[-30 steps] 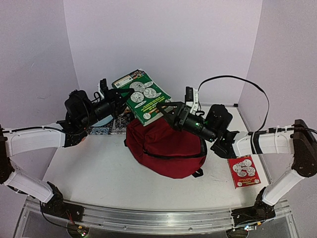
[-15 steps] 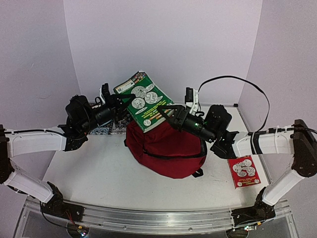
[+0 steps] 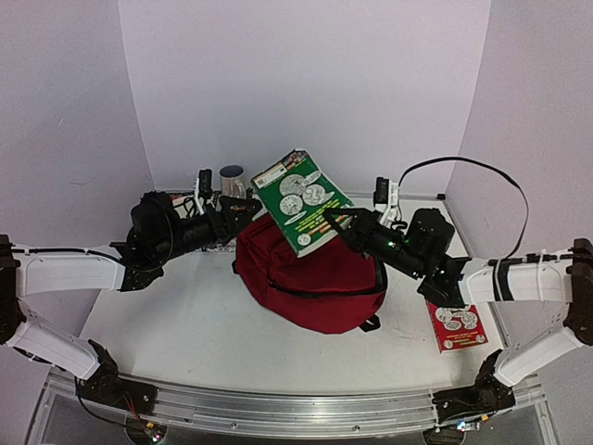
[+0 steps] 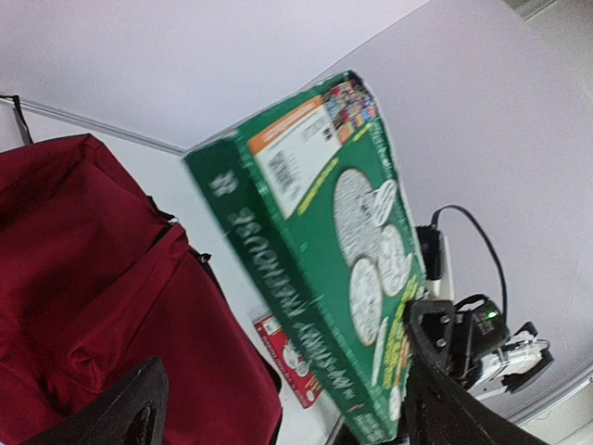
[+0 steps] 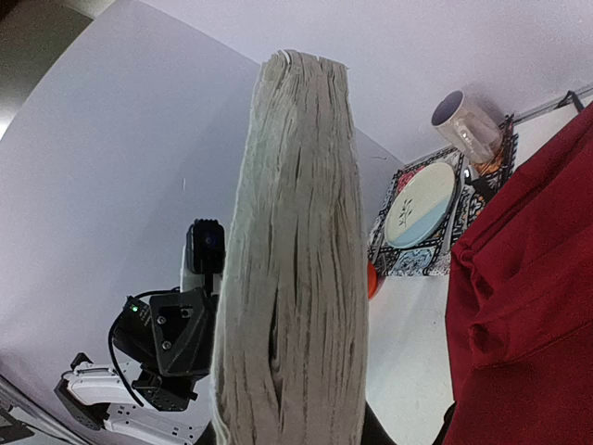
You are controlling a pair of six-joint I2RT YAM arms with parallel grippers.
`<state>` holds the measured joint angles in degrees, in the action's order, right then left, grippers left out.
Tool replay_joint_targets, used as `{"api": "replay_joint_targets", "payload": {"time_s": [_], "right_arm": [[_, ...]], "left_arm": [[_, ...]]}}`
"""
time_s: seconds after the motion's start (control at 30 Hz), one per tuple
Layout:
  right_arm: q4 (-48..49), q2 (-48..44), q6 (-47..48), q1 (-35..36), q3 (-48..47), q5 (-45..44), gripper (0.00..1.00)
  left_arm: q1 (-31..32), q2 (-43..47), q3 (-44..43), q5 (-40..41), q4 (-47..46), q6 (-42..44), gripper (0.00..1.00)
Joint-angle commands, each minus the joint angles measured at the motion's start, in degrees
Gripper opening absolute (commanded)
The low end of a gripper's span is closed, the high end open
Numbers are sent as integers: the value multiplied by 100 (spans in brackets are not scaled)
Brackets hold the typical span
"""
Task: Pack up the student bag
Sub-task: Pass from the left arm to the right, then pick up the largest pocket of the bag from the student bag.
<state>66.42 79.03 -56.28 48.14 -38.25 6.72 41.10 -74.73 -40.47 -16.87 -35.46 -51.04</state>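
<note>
The student bag (image 3: 310,278) is sitting in the middle of the surface (image 3: 185,315), slumped into a soft dome below and between the two grippers. The right gripper (image 3: 334,221) is hovering just over the bag's far right shoulder and pinching the lower corner of a green book (image 3: 298,197). The book is hanging tilted in the air above the bag's back edge, its cover facing up. The left gripper (image 3: 246,211) is reaching in from the other side, level with the bag's top left and just beside the book's spine. Its fingers (image 4: 130,413) are spread wide and clamping nothing.

The bag is looking dark red and loosely folded, with a black zip curving across its front and a black strap poking out at its near right. Whether its top is open I can't make out from here.

A small red booklet (image 3: 456,324) is lying flat on the surface to the right of the bag, beneath the right arm. Behind the left arm a mug (image 3: 231,176) is standing, with a plate (image 5: 422,206) resting on a patterned mat (image 5: 408,261) beside it — both well apart from the bag's front.
</note>
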Motion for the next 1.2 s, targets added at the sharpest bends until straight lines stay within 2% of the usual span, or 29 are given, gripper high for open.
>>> {"api": "replay_joint_targets", "payload": {"time_s": [0.0, 0.13, 0.23, 0.37, 0.8, 1.0, 1.17], "right_arm": [[177, -1019, 294, -23, 115, -711, 0], [-627, -1561, 363, -20, 279, -1218, 0], [-1262, -1907, 343, -22, 355, -1505, 0], [-1569, -2185, 259, -21, 510, -1677, 0], [-1898, -2493, 58, -17, 698, -1710, 0], [-2005, -2650, 17, -20, 756, -1742, 0], [-2048, -2728, -7, -20, 804, -1787, 0]], "left_arm": [[87, -104, -271, -91, 838, 1614, 96], [313, -212, -508, 187, 1678, 2635, 99], [793, -350, -827, 700, 2364, 3443, 99], [1434, -654, -1250, 1526, 3058, 4246, 99], [2548, -1708, -2163, 2899, 3858, 5584, 98], [2740, -2233, -2635, 3505, 3985, 5878, 95], [2804, -2594, -3028, 4099, 3976, 6125, 88]]}}
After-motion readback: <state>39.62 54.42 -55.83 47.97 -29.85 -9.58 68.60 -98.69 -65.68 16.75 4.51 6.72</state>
